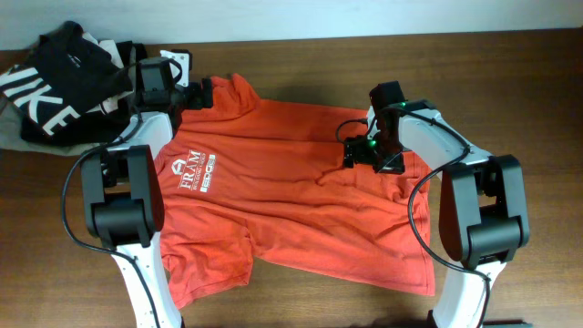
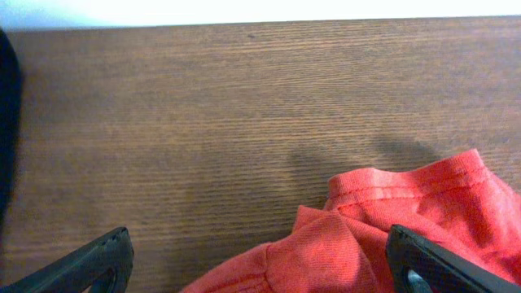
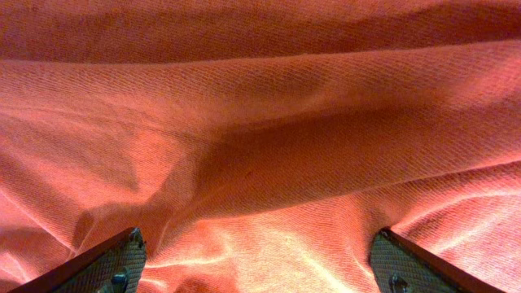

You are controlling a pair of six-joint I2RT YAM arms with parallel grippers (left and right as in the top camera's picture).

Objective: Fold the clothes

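The red T-shirt (image 1: 301, 173) lies flat on the table (image 1: 301, 59), soft, light and floppy (it will sag). The left gripper (image 2: 256, 264) has wide jaws, with a bunched shirt edge between them, not pinched. The right gripper (image 3: 256, 256) has wide jaws too, with cloth just below. Best pinch a stitched edge.

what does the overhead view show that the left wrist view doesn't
Only overhead: the whole red-orange T-shirt laid out with its white lettering, the black garment at the picture's top left, and the right gripper over the shirt. Only left wrist: a close look at a bunched, stitched hem, and the left gripper with its fingers wide apart. Both: the shirt and the wooden table.
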